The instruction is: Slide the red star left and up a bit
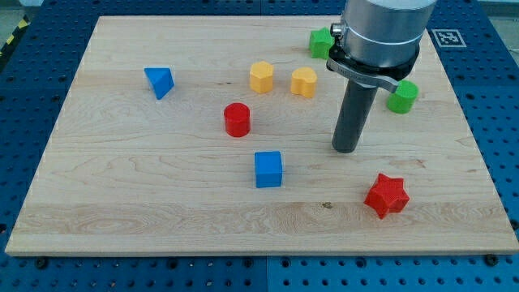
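The red star (387, 195) lies on the wooden board (162, 203) at the view's lower right. My tip (346, 149) rests on the board above and to the left of the star, with a clear gap between them. The dark rod rises from the tip into the grey arm body at the view's top right.
A blue cube (268, 169) lies left of the tip. A red cylinder (237, 119), a yellow hexagonal block (261, 77) and a yellow heart-like block (304, 82) lie further up left. A blue triangular block (160, 82) is at the far left. Green blocks (321, 42) (402, 96) flank the arm.
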`<state>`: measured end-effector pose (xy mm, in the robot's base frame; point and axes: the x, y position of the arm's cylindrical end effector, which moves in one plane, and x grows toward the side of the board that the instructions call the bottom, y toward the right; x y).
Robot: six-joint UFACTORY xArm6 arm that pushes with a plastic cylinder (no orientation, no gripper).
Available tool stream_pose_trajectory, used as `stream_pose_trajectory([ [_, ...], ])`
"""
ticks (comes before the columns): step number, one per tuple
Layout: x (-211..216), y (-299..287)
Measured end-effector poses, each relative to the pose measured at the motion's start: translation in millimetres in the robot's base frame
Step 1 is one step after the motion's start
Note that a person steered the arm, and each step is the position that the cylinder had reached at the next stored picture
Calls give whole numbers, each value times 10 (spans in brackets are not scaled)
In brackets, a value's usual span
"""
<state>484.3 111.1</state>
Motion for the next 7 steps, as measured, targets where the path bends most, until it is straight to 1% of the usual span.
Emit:
stream_pose_trajectory([
  [1,0,0],
  [2,0,328],
  [3,4,489],
  [4,102,564],
  [5,397,792],
  [6,791,931],
  [7,1239,829],
])
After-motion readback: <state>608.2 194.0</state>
